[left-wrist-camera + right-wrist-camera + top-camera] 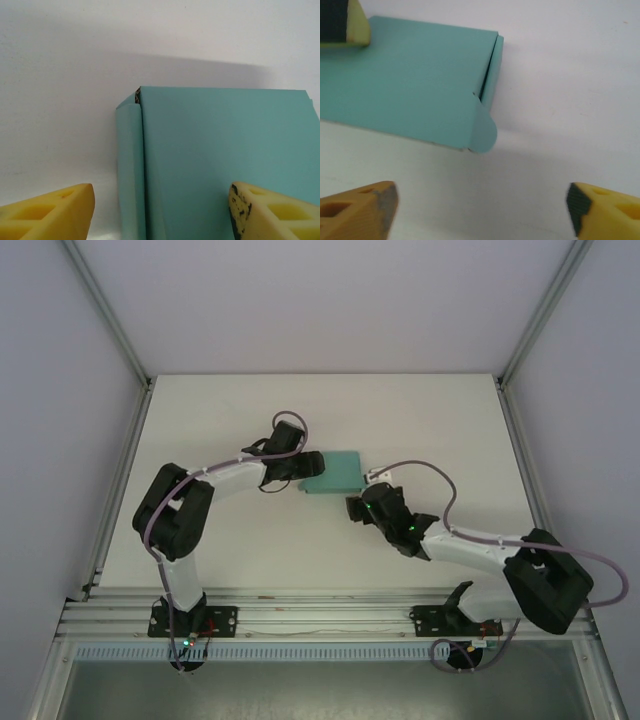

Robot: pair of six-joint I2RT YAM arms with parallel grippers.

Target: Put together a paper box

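You have the box [335, 470] lying flat at the middle of the top view, on the table [230, 410]. Its longer side runs roughly left to right across the frame.

The left gripper [300, 468] is the nearer one. It sits at the box's left end with jaws apart, astride that end. In its wrist view one finger [50, 215] hangs over bare table at lower left and the other is over the box's top at lower right, with a folded side flap [130, 170] between them. You cannot tell whether either finger touches card.

The right gripper [360, 507] stands just off the box's lower right corner in the top view — jaws wide, nothing between them. In its wrist view the box lies ahead toward the upper left, and a rounded tab [482, 132] sticks out at the near corner.

Judgement: any work on that tab falls to the right arm, moving up-left. There is open table on every side.
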